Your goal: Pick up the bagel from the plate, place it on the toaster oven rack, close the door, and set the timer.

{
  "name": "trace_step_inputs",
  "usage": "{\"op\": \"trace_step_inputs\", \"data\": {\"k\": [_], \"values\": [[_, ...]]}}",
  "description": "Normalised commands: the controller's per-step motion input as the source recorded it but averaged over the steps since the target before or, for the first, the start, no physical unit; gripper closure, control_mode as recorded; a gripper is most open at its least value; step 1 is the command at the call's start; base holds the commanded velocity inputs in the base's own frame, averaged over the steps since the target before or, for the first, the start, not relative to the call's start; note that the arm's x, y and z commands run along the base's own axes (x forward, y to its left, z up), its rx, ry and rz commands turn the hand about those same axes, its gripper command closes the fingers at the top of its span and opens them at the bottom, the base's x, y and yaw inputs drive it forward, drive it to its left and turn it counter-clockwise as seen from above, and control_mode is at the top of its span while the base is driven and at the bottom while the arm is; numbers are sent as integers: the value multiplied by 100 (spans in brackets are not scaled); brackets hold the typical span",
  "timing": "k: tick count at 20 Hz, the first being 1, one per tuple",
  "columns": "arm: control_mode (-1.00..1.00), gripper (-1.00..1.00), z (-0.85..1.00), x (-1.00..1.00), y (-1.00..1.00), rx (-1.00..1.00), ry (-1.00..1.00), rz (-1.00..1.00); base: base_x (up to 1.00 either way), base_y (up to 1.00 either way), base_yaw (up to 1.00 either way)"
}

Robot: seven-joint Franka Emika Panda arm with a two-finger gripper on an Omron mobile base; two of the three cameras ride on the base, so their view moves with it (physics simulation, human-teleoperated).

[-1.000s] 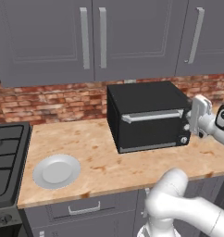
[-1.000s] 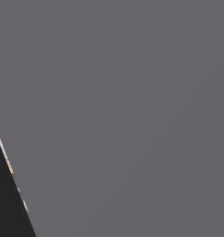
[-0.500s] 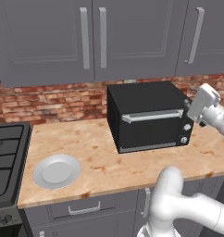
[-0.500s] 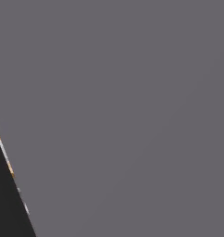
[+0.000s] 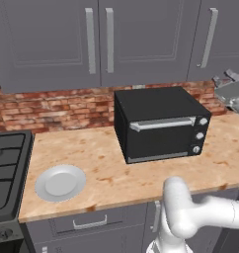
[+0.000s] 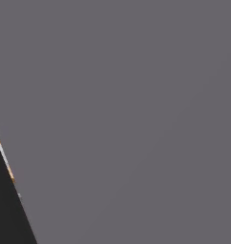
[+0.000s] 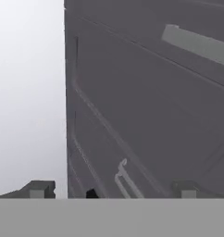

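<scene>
Toaster oven (image 5: 161, 126): a black box on the wooden counter (image 5: 106, 168), backed against the red brick wall (image 5: 57, 106), right of centre in the left base view.
Door (image 5: 163, 138): shut, upright on the front of the oven, with a long silver bar handle (image 5: 162, 123) across its top.
Knobs (image 5: 199, 135): three small round ones in a column at the right end of the oven front.
Plate (image 5: 60, 182): round, light grey, flat on the counter near its front edge, well apart from the oven and to its left, just beside the stove (image 5: 8, 173).
Bagel: cannot be made out on the plate or anywhere on the counter.
Rack: hidden behind the shut door.
Gripper (image 5: 229, 85): raised at the right edge of the left base view, above and to the right of the oven, level with the bottom of the grey wall cabinets (image 5: 101, 39); it touches nothing.
Gripper state: fingers spread wide, empty; in the hand view the two dark fingertips (image 7: 38, 189) sit far apart at the bottom corners.
Hand view: looks at a grey cabinet panel (image 7: 146, 102) with a pale handle, tilted across the frame.
Arm (image 5: 200, 217): white, rising from the lower right in front of the counter's grey drawers (image 5: 87, 227).
Right base view: a flat grey surface (image 6: 127, 105) close to the camera, with a dark wedge at lower left.
</scene>
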Motion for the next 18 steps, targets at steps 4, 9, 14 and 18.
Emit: {"op": "trace_step_inputs", "data": {"k": [4, 9, 14, 18], "values": [[-100, -100, 69, -63, 19, 10, -15, 10, 0, 0, 0], [-100, -100, 38, -61, 33, 23, 0, 15, 0, 0, 0], [-100, -100, 15, -69, 48, 33, 2, 3, 0, 0, 0], [-100, -100, 2, -73, 58, 19, 1, 0, 0, 0, 0]]}}
